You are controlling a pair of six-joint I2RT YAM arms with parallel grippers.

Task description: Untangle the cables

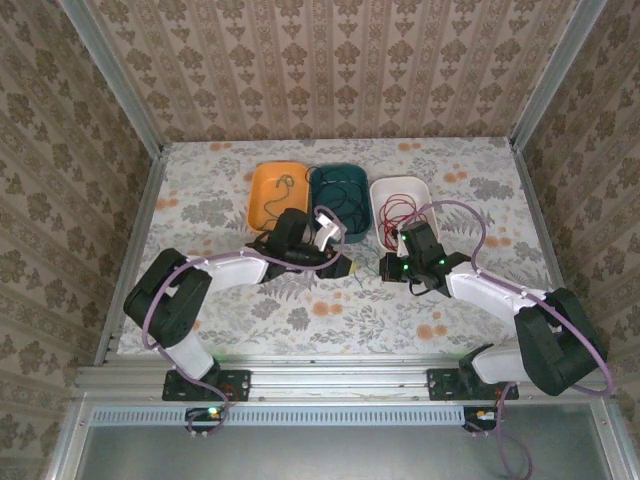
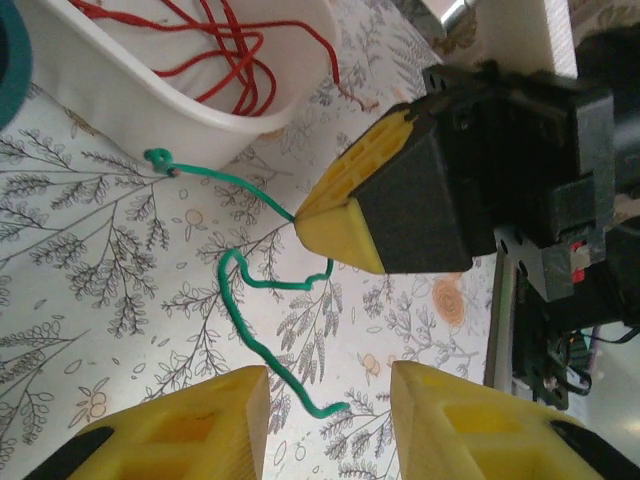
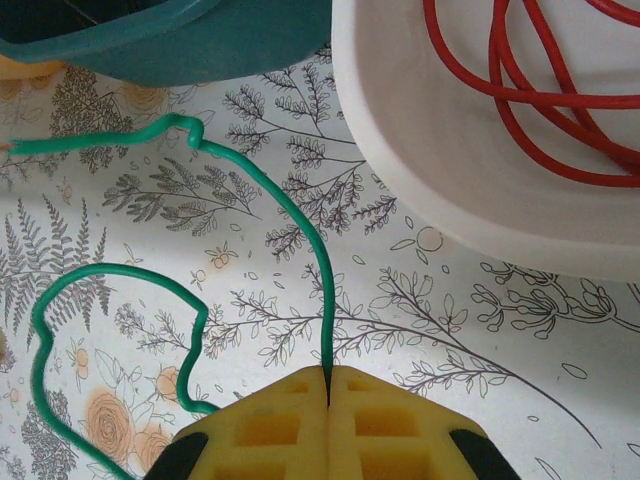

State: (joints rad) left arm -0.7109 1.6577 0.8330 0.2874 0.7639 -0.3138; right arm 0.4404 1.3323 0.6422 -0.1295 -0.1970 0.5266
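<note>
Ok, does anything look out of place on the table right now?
Yes: the green cable lies kinked on the table, pinched in the right claw, while the red cable sits inside the white bin.

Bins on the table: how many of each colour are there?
Orange bin: 1
Teal bin: 1
White bin: 1
Total: 3

no readable text, labels or numbers anywhere
</note>
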